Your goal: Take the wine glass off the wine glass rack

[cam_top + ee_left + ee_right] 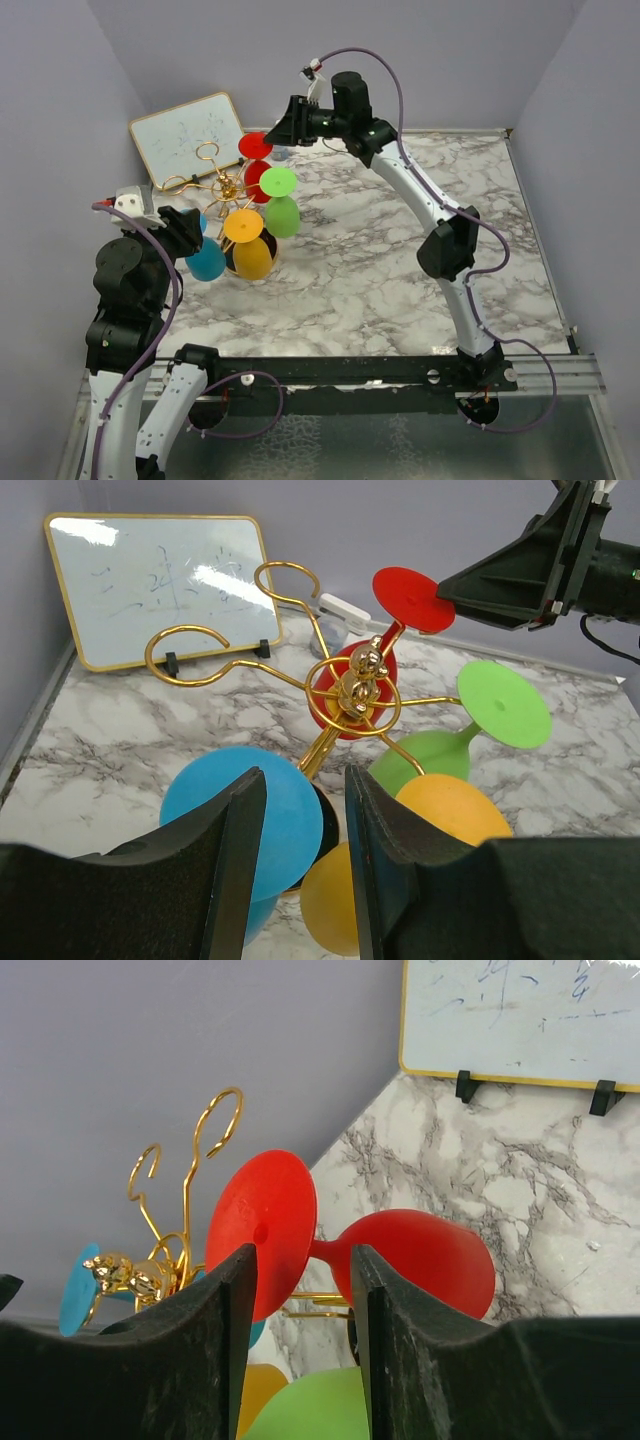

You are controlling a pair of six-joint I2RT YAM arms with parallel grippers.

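Note:
The gold wire wine glass rack (228,188) stands at the table's back left; its looped arms also show in the left wrist view (352,690). Red (257,180), green (283,214), orange (251,257) and blue (207,261) wine glasses hang on it upside down. The red glass (420,1258) hangs straight, its round foot (255,145) facing up near my right gripper (273,129). That gripper (303,1255) is open, and the red stem lies just beyond the gap between its fingers. My left gripper (192,229) is open and empty, just above the blue bowl (245,810).
A white board (189,135) with a gold frame leans at the back left corner behind the rack. A small white object (341,610) lies on the marble table (400,260) beside it. Grey walls close in at the left and back.

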